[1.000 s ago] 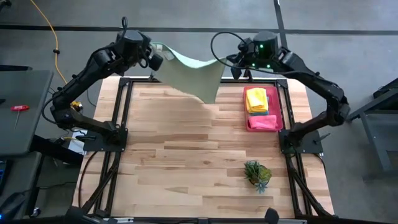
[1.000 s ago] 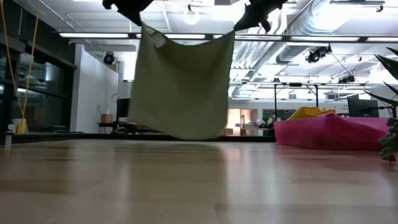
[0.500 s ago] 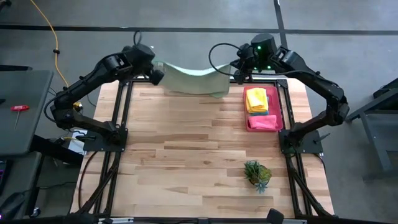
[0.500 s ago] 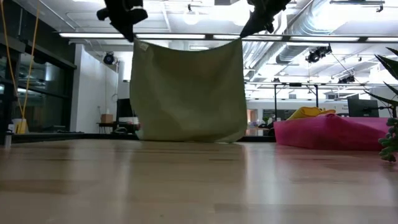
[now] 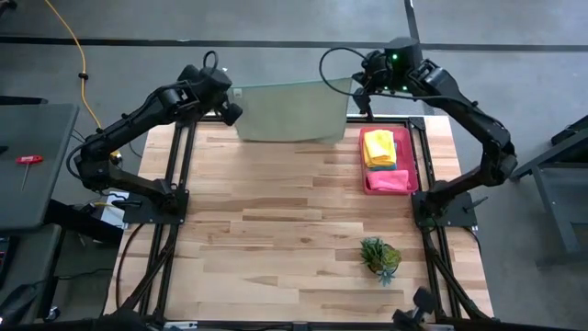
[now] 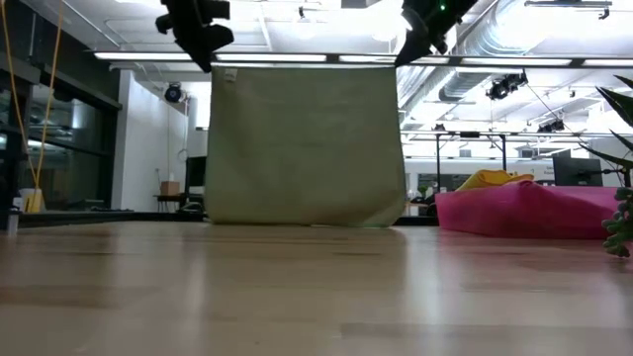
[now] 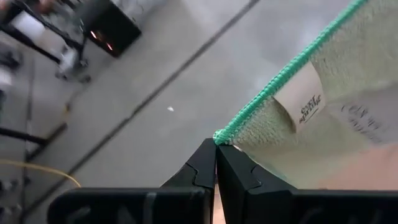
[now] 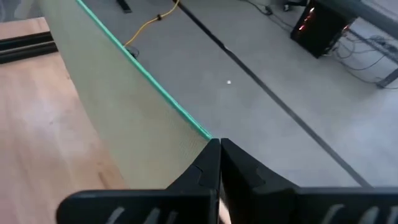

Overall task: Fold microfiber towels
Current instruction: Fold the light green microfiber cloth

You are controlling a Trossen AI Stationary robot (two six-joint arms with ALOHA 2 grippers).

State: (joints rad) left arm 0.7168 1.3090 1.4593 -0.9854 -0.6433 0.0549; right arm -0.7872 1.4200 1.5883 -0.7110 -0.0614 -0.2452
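Note:
A pale green microfiber towel (image 5: 289, 112) hangs spread flat above the table's far edge, a white label (image 7: 301, 102) near its left top corner. My left gripper (image 5: 234, 95) is shut on the towel's top left corner, and my right gripper (image 5: 354, 85) is shut on its top right corner. In the low view the towel (image 6: 307, 143) hangs as a smooth rectangle. Its lower edge (image 6: 307, 223) reaches table height; whether it touches the wood I cannot tell. Yellow (image 5: 378, 147), teal (image 5: 386, 167) and hot pink (image 5: 390, 181) towels lie stacked in the pink tray (image 5: 412, 147). My left gripper pinches the towel's top left corner (image 7: 219, 135) between its two fingertips, right at the green stitched hem, coming in slanting downward from the left. The towel hangs below. My right gripper pinches the top right corner (image 8: 205, 134) at the hem, slanting downward from the right. The top edge (image 6: 307, 67) runs taut and level between the two holds.
The pink tray stands at the table's far right. A small spiky green plant (image 5: 380, 256) sits near the front right. Bare wood (image 5: 276, 221) fills the middle and left of the table. Black frame rails (image 5: 179, 165) run along both sides.
My two grippers have drawn apart, the left sinking a little and the right going toward the table's right edge. The towel's top edge, sagging before, is drawn taut. Its lower part, which had swung out over the table, has dropped back and hangs flat.

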